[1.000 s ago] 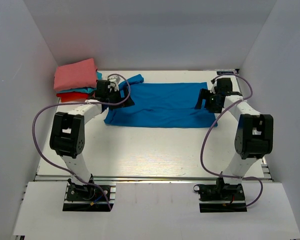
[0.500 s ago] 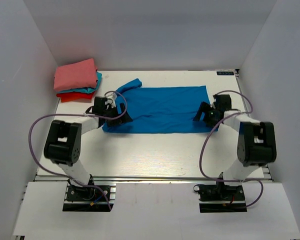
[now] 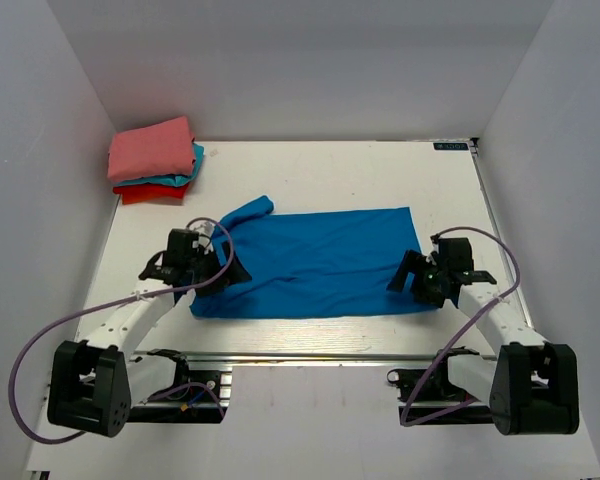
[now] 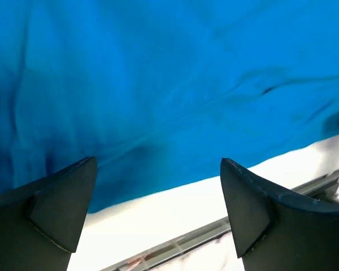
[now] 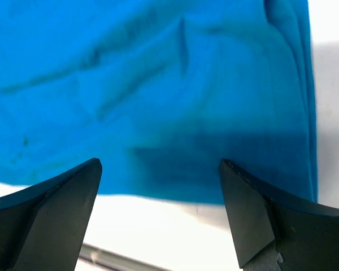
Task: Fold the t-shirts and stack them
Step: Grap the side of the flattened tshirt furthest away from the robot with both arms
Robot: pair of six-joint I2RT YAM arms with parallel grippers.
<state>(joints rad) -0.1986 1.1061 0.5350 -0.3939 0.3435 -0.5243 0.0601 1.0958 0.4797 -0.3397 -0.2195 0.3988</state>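
Royal-blue soft cloth t-shirt [image 3: 315, 262] lies flat on the white table [image 3: 330, 170], near its front edge, with the long axis running left to right. At the far-left back corner, well apart from it, sits the folded pile [image 3: 152, 152], salmon-pink over teal and red. My left claw [image 3: 220, 270] hangs over the shirt's left end, jaws spread, gripping nothing. My right claw [image 3: 408, 276] mirrors it at the right end, likewise released. Each arm is nearest its own end, so I judge the fold needs both.
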